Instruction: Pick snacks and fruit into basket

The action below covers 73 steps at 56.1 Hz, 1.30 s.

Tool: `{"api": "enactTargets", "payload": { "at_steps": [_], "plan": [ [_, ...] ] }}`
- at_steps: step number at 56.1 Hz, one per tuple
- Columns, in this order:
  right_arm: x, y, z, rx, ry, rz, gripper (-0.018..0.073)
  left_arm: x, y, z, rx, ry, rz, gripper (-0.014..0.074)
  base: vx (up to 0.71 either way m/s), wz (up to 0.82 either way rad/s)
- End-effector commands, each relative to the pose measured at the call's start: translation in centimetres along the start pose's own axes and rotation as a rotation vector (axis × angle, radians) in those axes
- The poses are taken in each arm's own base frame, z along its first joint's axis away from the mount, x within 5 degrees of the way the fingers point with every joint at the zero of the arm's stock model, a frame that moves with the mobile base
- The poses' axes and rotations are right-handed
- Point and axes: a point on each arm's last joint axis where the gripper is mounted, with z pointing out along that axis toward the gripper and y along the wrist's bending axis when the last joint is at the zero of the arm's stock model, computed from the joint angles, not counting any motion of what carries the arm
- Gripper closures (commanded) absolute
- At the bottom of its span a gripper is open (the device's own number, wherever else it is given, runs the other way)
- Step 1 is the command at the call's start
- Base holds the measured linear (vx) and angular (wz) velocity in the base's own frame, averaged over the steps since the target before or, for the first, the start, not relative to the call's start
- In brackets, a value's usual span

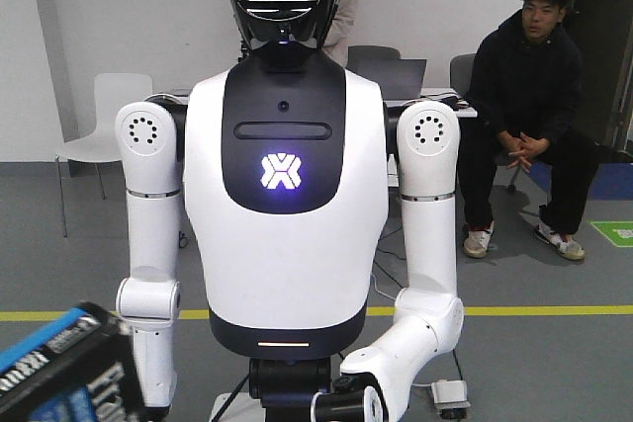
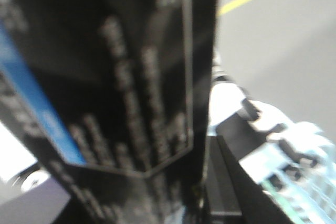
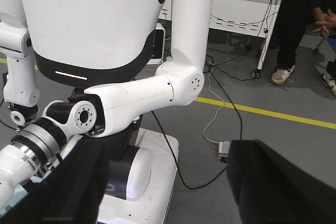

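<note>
Far left: black carton [image 1: 59, 373] with a blue stripe, right up against the front camera. It also fills the left wrist view, blurred. Left claw is hidden behind it, so can't tell if it's gripping the carton or slack.

Centre: white humanoid robot [image 1: 285, 175]. Right: seated man [image 1: 529, 116].

Right claw [image 3: 168, 187] is spread wide, nothing between the fingers, facing the humanoid and the grey floor [image 3: 273, 87].

No snacks, fruit or basket in any view. Direction from either claw, long axis and nearer arm all unknown. My read: re-aim before any pick.
</note>
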Motion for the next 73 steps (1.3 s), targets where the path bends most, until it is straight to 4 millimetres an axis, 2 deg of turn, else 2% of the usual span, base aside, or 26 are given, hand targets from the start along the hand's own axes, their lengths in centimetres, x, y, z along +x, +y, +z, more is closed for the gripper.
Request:
{"api": "enactTargets", "payload": {
  "at_steps": [1,7,13,19,36,42,52,65,73],
  "plan": [
    [-1.6,-0.4,-0.3,0.036,-0.101,-0.016,0.0027,-2.5,-0.7,0.4,0.053,-0.083,0.093,0.0396,0.00,0.00],
    [-1.6,-0.4,-0.3,0.036,-0.101,-0.016,0.0027,-2.8,-2.3,1.3,0.196,-0.048,0.158,0.0396,0.00,0.00],
    [-1.6,-0.4,-0.3,0.036,-0.101,-0.016,0.0027,-2.5,-3.5,2.4,0.286,-0.010,0.143,0.0396,0.00,0.00],
    [-1.6,-0.4,-0.3,0.036,-0.101,-0.017,0.0027,-1.8,-4.5,3.7,0.354,0.049,0.150,0.0396,0.00,0.00],
    [-1.6,-0.4,-0.3,0.038,-0.100,-0.023,0.0027,0.9,-7.0,7.3,0.497,0.196,0.363,0.0391,0.00,0.00],
    [-1.6,-0.4,-0.3,0.037,-0.099,-0.023,0.0027,1.4,-7.4,8.2,0.534,0.239,0.340,0.0357,0.00,0.00],
    [-1.6,-0.4,-0.3,0.035,-0.094,-0.023,0.0027,-0.8,-7.7,8.2,0.553,0.175,0.243,0.0299,0.00,0.00],
    [-1.6,-0.4,-0.3,0.035,-0.094,-0.023,0.0027,-6.2,-7.1,6.2,0.514,-0.045,0.302,0.0360,0.00,0.00],
    [-1.6,-0.4,-0.3,0.035,-0.093,-0.021,0.0027,-7.9,-6.6,4.9,0.478,-0.125,0.308,0.0364,0.00,0.00]
  ]
}}
